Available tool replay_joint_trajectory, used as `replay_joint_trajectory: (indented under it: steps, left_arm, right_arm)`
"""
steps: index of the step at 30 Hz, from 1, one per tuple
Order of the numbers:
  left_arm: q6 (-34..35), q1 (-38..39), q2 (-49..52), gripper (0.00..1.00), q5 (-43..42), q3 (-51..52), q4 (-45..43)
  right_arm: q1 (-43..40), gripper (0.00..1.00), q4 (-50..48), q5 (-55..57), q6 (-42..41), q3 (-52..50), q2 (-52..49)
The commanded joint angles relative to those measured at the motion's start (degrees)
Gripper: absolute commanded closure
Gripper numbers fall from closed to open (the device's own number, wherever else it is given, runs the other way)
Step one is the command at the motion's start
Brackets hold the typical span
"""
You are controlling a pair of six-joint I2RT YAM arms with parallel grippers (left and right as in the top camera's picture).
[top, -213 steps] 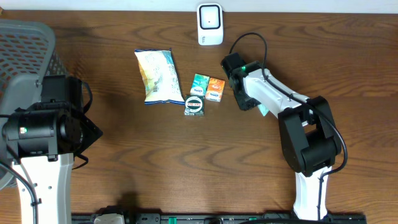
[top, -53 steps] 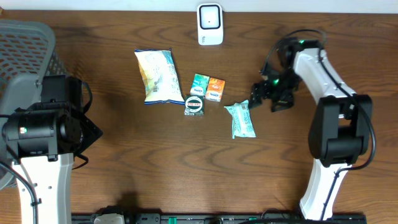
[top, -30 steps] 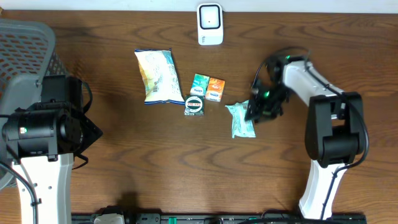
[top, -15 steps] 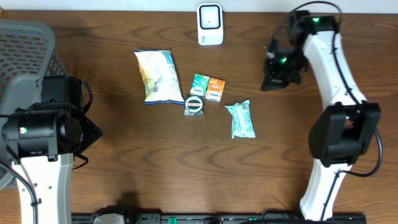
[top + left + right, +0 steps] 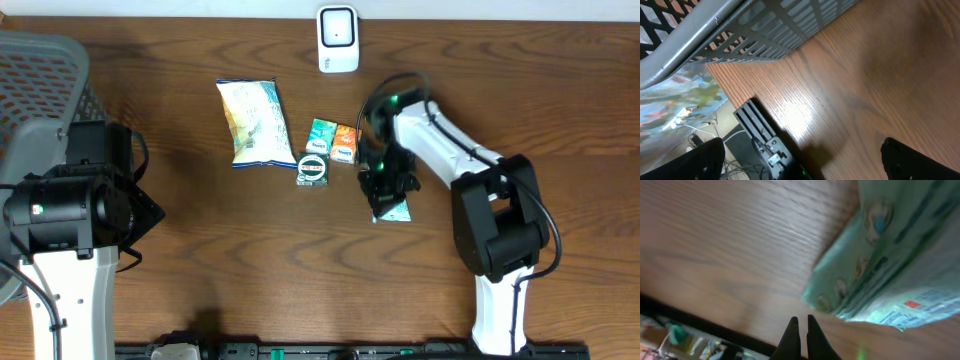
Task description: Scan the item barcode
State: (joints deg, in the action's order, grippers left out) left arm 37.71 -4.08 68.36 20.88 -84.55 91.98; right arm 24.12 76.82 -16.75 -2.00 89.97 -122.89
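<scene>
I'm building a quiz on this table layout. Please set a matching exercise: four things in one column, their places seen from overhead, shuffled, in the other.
1 white barcode scanner
2 grey mesh basket
3 pale green plastic packet
4 small orange box

A far left corner
B beside a small green box
C far edge, middle
D partly under the shut right gripper

Pairs: 1-C, 2-A, 3-D, 4-B

Overhead looks straight down on the table [image 5: 300, 260]; wrist cameras skim it closely, the right sharing the packet [image 5: 900, 255].
</scene>
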Motion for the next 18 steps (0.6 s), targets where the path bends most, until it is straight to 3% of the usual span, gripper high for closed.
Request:
replay_joint_trajectory:
  steps: [1, 9, 18]
  left_arm:
    - [0.74, -0.24, -0.22, 0.02, 0.15, -0.04, 0.33]
    - [0.74, -0.24, -0.22, 0.03, 0.17, -0.04, 0.33]
    - [0.74, -0.24, -0.22, 0.02, 0.17, -0.04, 0.33]
  right_arm:
    - [-0.90, 0.99, -1.60, 3.45, -2.49, -1.33, -0.11]
    - [-5.51, 0.99, -3.69, 21.77, -13.42, -0.63, -0.11]
    - [-9.84, 0.99, 4.68, 18.99, -12.22, 13.31, -0.11]
